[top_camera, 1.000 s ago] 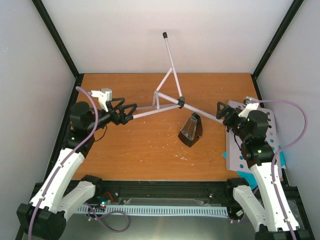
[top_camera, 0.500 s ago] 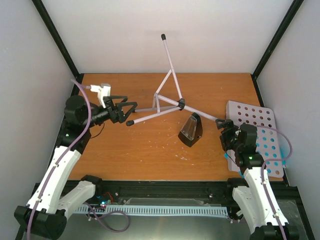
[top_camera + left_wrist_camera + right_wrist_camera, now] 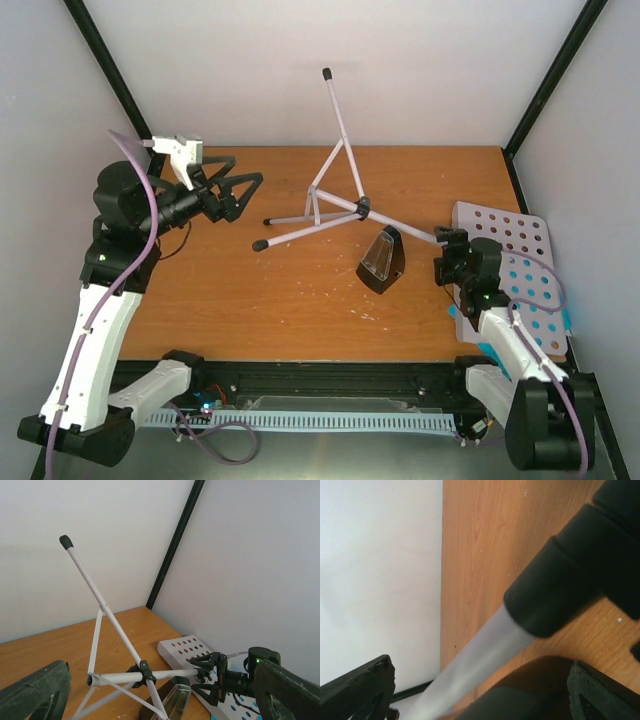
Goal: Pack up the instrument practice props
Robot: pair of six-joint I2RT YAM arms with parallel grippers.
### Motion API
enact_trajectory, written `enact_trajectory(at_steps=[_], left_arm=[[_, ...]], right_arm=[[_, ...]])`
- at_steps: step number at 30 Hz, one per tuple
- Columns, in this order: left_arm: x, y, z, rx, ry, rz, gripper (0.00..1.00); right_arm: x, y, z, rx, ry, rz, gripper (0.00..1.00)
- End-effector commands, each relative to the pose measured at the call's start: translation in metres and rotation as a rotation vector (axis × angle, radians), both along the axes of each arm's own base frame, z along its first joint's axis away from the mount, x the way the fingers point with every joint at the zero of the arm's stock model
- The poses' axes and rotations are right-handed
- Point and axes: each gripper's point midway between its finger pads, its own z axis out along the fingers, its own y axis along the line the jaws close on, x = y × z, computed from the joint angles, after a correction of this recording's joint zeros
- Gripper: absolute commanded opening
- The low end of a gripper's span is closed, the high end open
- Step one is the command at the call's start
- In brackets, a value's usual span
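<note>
Two grippers: you have both spread wide, and neither is closed on anything.
Left gripper (image 3: pixel 245 193): raised over the table's (image 3: pixel 250 310) left rear part, jaws apart, holding nothing, well apart from the stand (image 3: pixel 362 207).
Right gripper (image 3: pixel 445 250): low at the right side, with a finger on either side of the black-capped end of the stand's centre tube. You cannot tell whether they touch it.
Stand: tipped over mid-table. One leg slants up toward the back wall, one points left and forward, one points left, and the centre tube runs to your right gripper.
Metronome (image 3: pixel 382 262): upright just in front of the stand's hub, near the right gripper.
Tray (image 3: pixel 460 212): flat along the right edge, with the sheets (image 3: pixel 564 320) showing blue beneath it.
Room: bare wood spans the left and near parts; the right side is crowded.
Left wrist view: shows how high the raised leg stands against the wall, and the right gripper's spread from the side.
Right wrist view: only the centre tube and its cap, close up, between the fingers (image 3: pixel 357 690).
</note>
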Motion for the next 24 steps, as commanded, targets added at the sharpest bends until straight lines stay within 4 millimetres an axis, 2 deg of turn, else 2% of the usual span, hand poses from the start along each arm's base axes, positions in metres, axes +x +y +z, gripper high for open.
enact_trajectory(at_steps=[1, 4, 7, 9, 13, 17, 19, 24], left_arm=[[0.001, 0.003, 0.001, 0.069, -0.016, 0.015, 0.99], [0.003, 0.003, -0.004, 0.077, -0.012, 0.018, 1.0], [0.006, 0.004, -0.008, 0.082, -0.004, 0.026, 1.0], [0.006, 0.004, -0.006, 0.083, -0.008, 0.029, 0.99], [0.006, 0.006, -0.001, 0.088, -0.025, 0.046, 0.99], [0.006, 0.007, -0.002, 0.091, -0.024, 0.048, 1.0], [0.005, 0.006, -0.003, 0.093, -0.023, 0.043, 1.0], [0.004, 0.005, -0.005, 0.094, -0.018, 0.033, 1.0]], right_arm=[[0.028, -0.004, 0.011, 0.013, -0.075, -0.055, 0.9], [0.042, -0.003, 0.006, 0.009, -0.07, -0.069, 0.84], [0.055, -0.002, 0.008, 0.006, -0.084, -0.082, 0.73], [0.062, -0.001, 0.012, 0.007, -0.103, -0.094, 0.6], [0.074, 0.006, 0.018, 0.025, -0.137, -0.098, 0.28], [0.081, 0.015, 0.02, 0.043, -0.151, -0.11, 0.09], [0.085, 0.02, 0.027, 0.048, -0.17, -0.114, 0.03], [0.094, 0.032, 0.059, -0.003, -0.243, -0.122, 0.03]])
